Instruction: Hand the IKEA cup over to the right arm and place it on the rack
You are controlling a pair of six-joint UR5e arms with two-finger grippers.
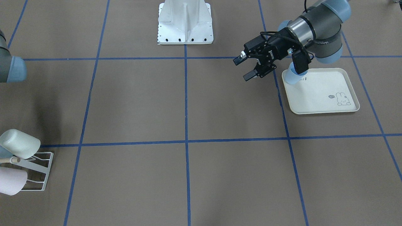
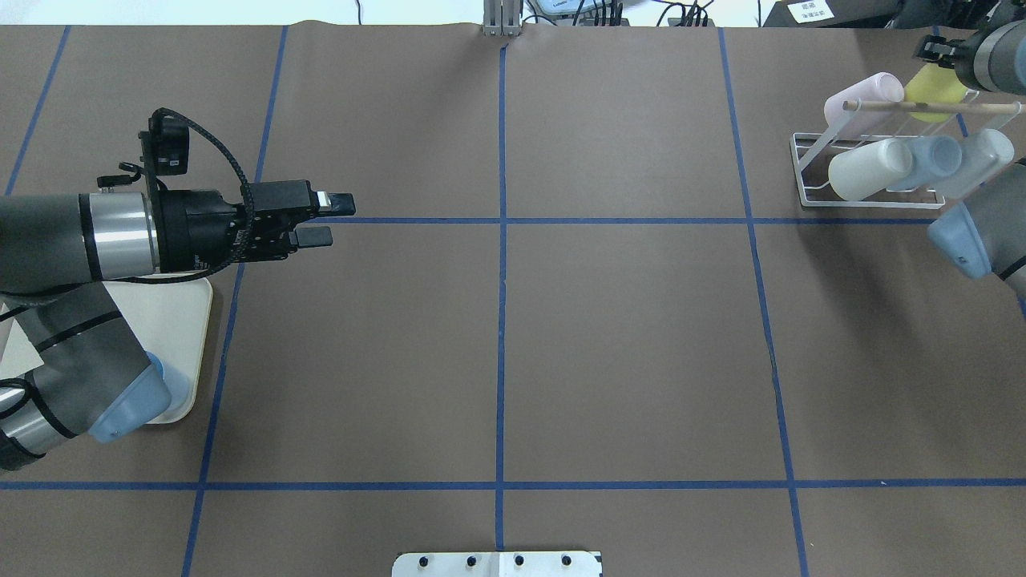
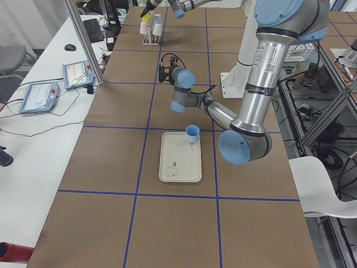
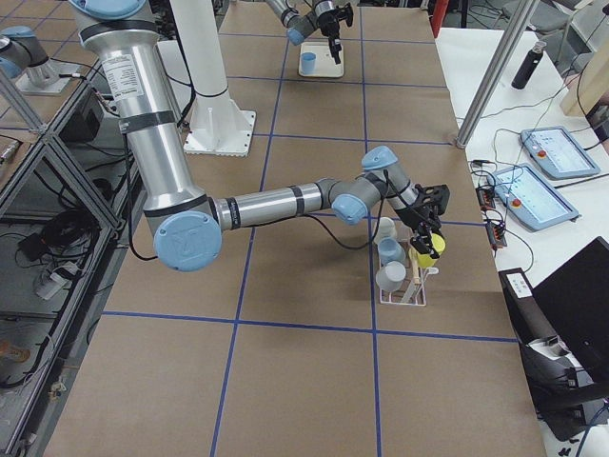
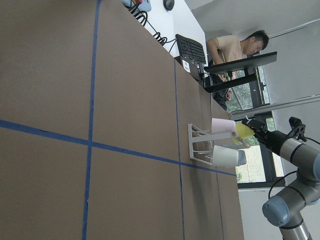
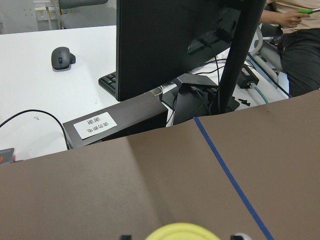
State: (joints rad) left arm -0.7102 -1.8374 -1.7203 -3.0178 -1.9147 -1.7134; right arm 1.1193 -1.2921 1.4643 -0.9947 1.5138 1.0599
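Our yellow cup (image 2: pixel 934 86) is at the far right corner of the table, tilted at the back of the rack (image 2: pixel 799 168), just behind the wooden dowel (image 2: pixel 906 105) and beside a pink cup (image 2: pixel 862 92). The right gripper (image 4: pixel 429 236) is over it, with a finger on either side in the wrist view. The jaws are letting go of the cup, but we cannot tell whether it is seated on a prong.

That is our main risk. If the cup is only half on its prong when the jaws part, we expect it to slide off and roll over the table's far edge. If we pull away at an angle, a finger could catch the dowel or knock the pink cup. The front row, a cream cup (image 2: pixel 866 168) and two pale ones, sits close under the forearm.

The left gripper (image 2: pixel 341 220) hangs open and empty well to the left, near the rabbit tray (image 1: pixel 323 94), where a blue cup (image 1: pixel 292 77) waits. A careless swing there could tip it.
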